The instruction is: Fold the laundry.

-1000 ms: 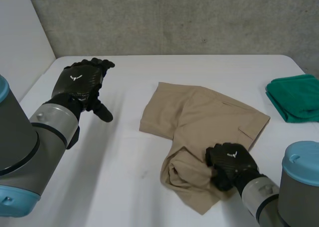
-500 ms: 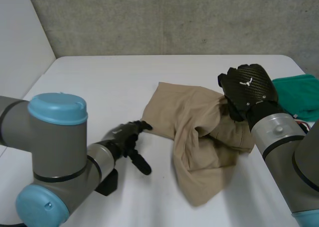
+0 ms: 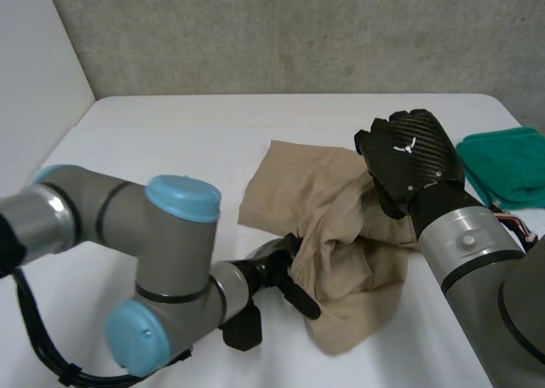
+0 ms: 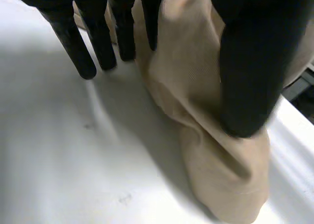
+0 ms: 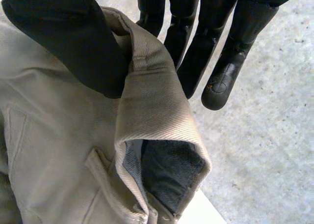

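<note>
Clearly mid-fold: the right hand [image 3: 409, 162], right of centre in the head view, is clamped on the tan shorts [image 3: 298, 192]. Its thumb and fingers pinch the waistband [image 5: 147, 101] and hold that side up off the white table [image 3: 170, 150], presumably to carry it over. Below centre, the left hand [image 3: 274, 271] is spread, fingers straight and thumb apart, with the hanging fold between them, likely to steady it. A green cloth [image 3: 502, 171] lies at the right edge, well apart.
</note>
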{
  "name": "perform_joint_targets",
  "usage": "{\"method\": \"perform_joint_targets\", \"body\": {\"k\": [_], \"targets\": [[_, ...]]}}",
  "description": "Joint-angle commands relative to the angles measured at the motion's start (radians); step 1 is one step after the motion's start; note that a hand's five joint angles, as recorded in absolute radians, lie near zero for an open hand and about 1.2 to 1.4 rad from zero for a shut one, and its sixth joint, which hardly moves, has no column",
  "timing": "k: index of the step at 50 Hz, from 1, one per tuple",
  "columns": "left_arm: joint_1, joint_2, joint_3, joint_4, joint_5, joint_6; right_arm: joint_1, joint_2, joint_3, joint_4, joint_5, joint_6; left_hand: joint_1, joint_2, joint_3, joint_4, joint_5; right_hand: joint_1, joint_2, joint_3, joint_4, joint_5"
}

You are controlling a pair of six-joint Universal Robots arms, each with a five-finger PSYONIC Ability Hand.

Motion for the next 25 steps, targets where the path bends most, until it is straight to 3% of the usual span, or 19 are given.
{"method": "perform_joint_targets", "body": {"k": [1,8,12,14,18,25], "targets": [[-0.034,-0.027,0.061,0.004,-0.035,0.001,0.0,-0.036,-0.013,0.0,0.0,-0.011,0.898,0.906,0.918,0.915,0.917,0.419,0.234,0.223,0.21,0.243],[0.006,0.177,0.034,0.008,-0.079,0.035,-0.008,-0.035,-0.06,0.021,0.003,-0.115,0.959,0.967,0.979,0.976,0.978,0.419,0.234,0.223,0.21,0.243],[0.105,0.323,0.009,0.005,-0.098,0.171,-0.014,-0.033,-0.118,0.076,0.011,-0.183,0.959,0.967,0.979,0.976,0.978,0.419,0.234,0.223,0.21,0.243],[0.153,0.387,0.008,0.001,-0.098,0.299,-0.015,-0.033,-0.172,0.142,0.021,-0.195,0.959,0.967,0.979,0.976,0.978,0.419,0.234,0.223,0.21,0.243],[0.173,0.444,0.003,-0.024,-0.107,0.5,-0.014,-0.01,-0.275,0.306,0.02,-0.192,0.959,0.967,0.979,0.976,0.978,0.419,0.234,0.223,0.21,0.243],[0.167,0.438,-0.012,-0.036,-0.214,0.695,-0.005,0.122,-0.407,0.494,0.011,-0.096,0.959,0.967,0.979,0.976,0.978,0.419,0.234,0.223,0.21,0.243]]}}
